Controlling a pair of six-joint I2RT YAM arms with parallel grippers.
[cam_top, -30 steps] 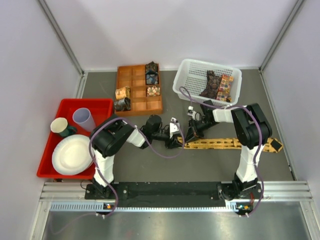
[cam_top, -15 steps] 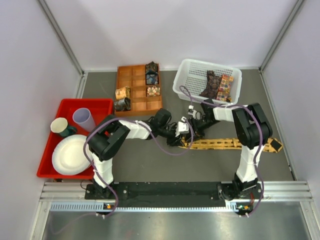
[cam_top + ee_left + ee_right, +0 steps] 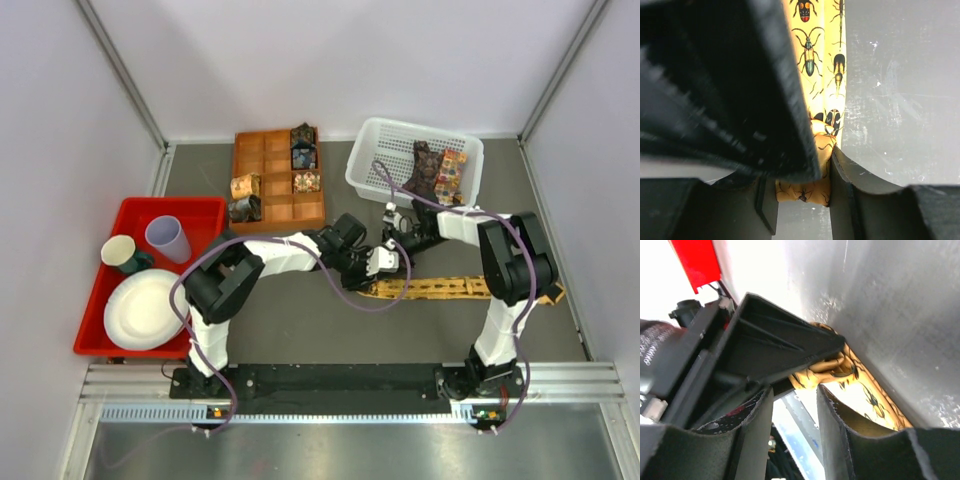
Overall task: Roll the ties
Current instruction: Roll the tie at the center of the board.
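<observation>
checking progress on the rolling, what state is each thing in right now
yellow tie: lying flat, left end bunched into a started roll
left gripper: shut on yellow tie's end
right gripper: partly open, closing on that end
tray ties: rolled, in compartments
basket ties: loose, unrolled
cups: upright
</observation>
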